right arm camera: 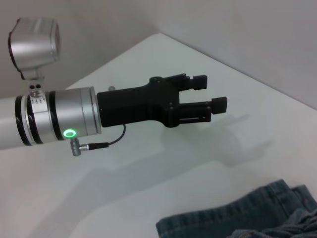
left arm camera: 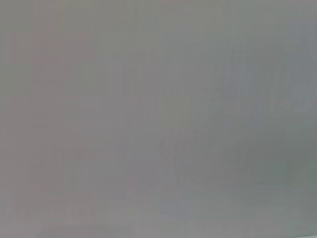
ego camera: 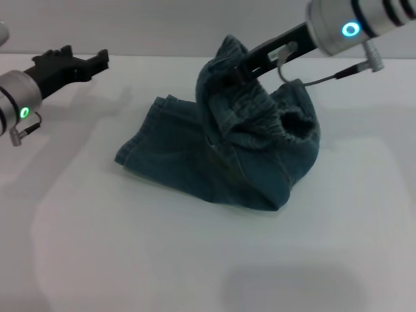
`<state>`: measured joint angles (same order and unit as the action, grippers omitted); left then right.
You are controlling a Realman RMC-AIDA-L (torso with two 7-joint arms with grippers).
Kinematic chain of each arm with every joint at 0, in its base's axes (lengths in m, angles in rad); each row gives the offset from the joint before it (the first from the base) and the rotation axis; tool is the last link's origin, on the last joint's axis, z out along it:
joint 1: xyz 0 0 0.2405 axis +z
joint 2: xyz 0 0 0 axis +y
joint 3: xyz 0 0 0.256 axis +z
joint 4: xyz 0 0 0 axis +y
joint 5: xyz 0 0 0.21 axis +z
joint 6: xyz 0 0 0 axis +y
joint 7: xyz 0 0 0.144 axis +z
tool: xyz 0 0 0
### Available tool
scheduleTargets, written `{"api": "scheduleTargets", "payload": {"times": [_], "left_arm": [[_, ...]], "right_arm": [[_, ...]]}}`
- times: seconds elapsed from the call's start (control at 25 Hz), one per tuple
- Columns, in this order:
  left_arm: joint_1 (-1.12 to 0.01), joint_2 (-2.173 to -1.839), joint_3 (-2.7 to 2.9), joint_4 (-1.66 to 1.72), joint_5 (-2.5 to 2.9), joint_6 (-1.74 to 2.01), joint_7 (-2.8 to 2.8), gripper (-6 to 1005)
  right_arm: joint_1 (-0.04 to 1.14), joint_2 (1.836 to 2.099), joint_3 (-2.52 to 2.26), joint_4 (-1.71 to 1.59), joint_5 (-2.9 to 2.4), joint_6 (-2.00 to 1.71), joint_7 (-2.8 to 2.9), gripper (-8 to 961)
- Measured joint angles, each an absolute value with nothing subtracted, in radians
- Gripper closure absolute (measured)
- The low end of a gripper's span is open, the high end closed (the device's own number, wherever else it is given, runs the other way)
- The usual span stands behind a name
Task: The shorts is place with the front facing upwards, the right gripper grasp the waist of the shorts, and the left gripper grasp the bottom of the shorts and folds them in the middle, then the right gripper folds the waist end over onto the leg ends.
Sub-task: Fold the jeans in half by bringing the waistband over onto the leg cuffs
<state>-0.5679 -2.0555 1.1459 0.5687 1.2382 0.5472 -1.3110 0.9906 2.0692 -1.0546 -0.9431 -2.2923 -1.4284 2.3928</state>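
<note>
shorts [ego camera: 221, 156] lying folded on the white table [ego camera: 130, 247], waist [ego camera: 260, 107] lifted by the right gripper [ego camera: 229, 70].

the ruffled waist is bunched and raised above the flat denim, pinched in the clenched right gripper, whose arm reaches in from the far right. the leg ends [ego camera: 140, 140] lie flat toward the left. the left gripper [right arm camera: 213, 94] hovers well apart on the left, released, fingers spread, holding nothing.
</note>
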Motion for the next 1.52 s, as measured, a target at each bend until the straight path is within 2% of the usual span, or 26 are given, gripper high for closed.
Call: {"api": "scheduleTargets", "payload": {"times": [0.48,1.0,1.28,1.52], "left_arm": [[-0.564,-2.060,1.148,0.559,1.237,0.541,-1.309,184],[-0.568,-2.062,1.143,0.557,1.234,0.538,-1.285,186],[-0.577,-2.061,1.143,0.541,1.234,0.538,-1.278,187],[-0.578,-2.062,1.143,0.538,1.235,0.543,-1.269,187]], "right_arm": [[1.097,2.073,-1.083,-0.747,-2.259,-1.341,2.308,876],[1.119,2.066,-1.106,-0.750,-2.303,-1.379,2.305,325],[1.200,2.069,-1.122,-0.757,-2.469,-1.443,2.302,325],[1.144,2.072,-1.122,-0.827,-2.458,-1.390,2.296,326]]}}
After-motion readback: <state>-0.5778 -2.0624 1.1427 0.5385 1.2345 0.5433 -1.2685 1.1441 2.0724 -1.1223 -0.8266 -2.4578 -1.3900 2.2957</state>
